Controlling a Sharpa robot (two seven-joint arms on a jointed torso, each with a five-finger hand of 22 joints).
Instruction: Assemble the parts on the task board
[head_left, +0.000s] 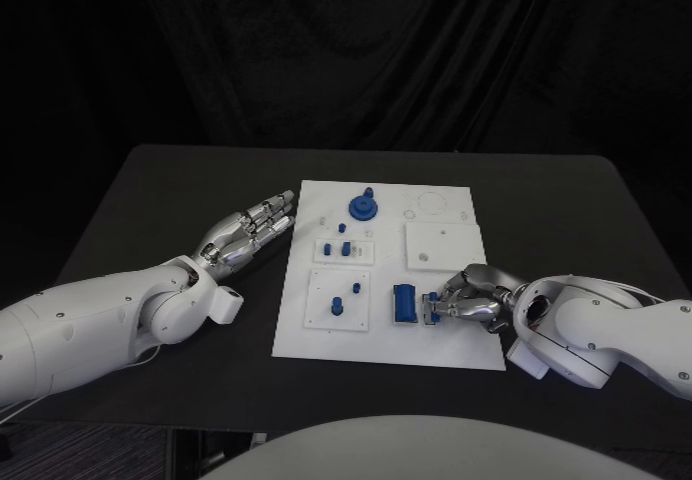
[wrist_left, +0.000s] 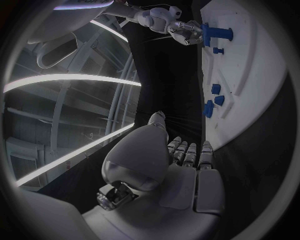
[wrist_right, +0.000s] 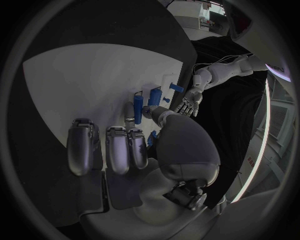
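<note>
On the white rectangular task board (head_left: 454, 345) in the middle of the black table (head_left: 144, 180), the right hand (head_left: 464, 298) pinches a blue block-shaped part (head_left: 407, 304) near the board's front edge, while the left hand (head_left: 248, 236) hovers, fingers extended together and empty, just beside the board's left edge.

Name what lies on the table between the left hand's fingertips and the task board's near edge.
Nothing: in the head view, bare black table separates the left hand from the task board.
</note>
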